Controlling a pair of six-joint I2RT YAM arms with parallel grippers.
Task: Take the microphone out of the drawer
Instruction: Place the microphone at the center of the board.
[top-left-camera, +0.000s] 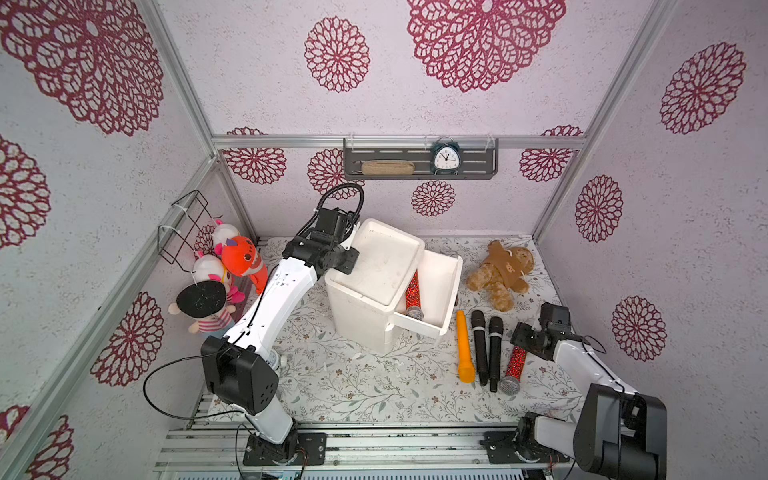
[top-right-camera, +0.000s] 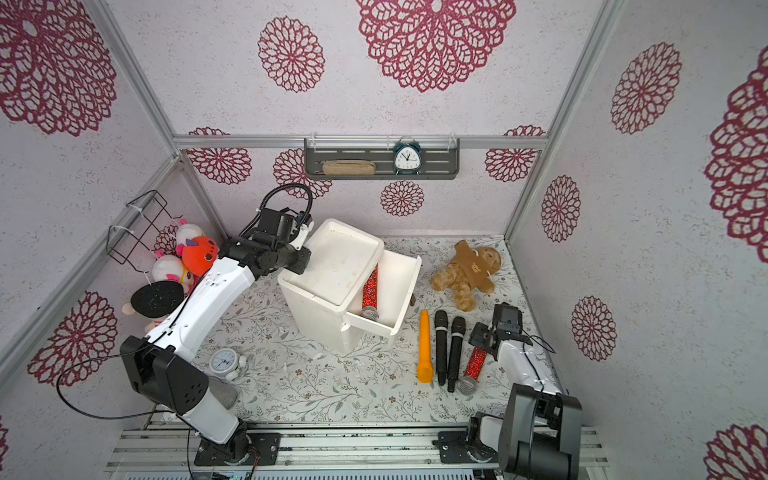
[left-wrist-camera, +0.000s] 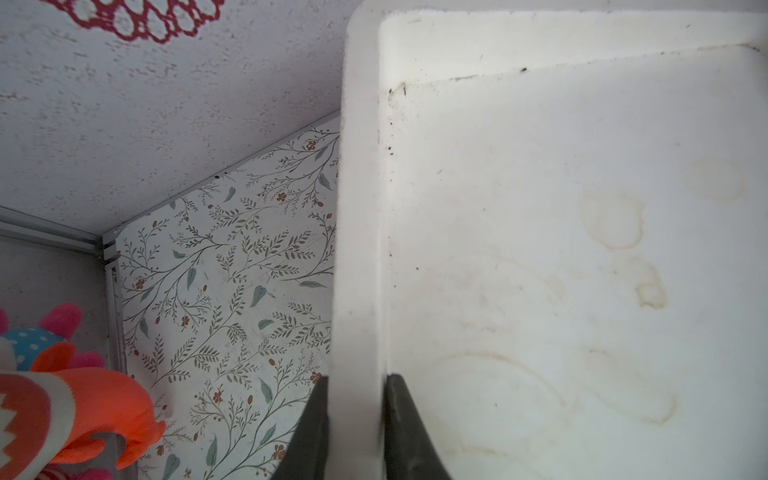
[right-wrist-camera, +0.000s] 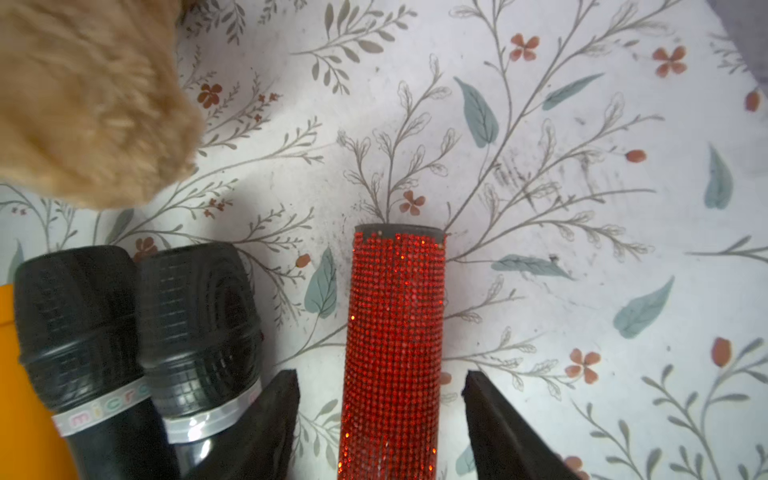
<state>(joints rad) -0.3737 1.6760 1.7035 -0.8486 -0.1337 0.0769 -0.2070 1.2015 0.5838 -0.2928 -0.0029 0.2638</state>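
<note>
Floral tabletop (top-left-camera: 353, 386), microphone (top-left-camera: 413, 291) half hidden in drawer (top-left-camera: 441, 278)

Left gripper (left-wrist-camera: 356, 380) clamped, right gripper (right-wrist-camera: 380, 374) wide

drawer (top-left-camera: 451, 286) pulled out, top uncovered; red glitter microphone (top-left-camera: 414, 293) lies against its inner side, bare drawer floor beside it. white cabinet (top-left-camera: 361, 320) top edge close over it. right of centre in both top views: orange microphone (top-left-camera: 464, 349), two black microphones (top-left-camera: 480, 345), second red glitter microphone (top-left-camera: 515, 365) in tight row, slim gaps. right gripper (right-wrist-camera: 380, 382) straddles last one, jaws spread, one finger (right-wrist-camera: 274, 415) nearly on black microphone. teddy bear (top-left-camera: 498, 274) crowds upper right. floral table (top-left-camera: 353, 386) bare lower centre.
</note>
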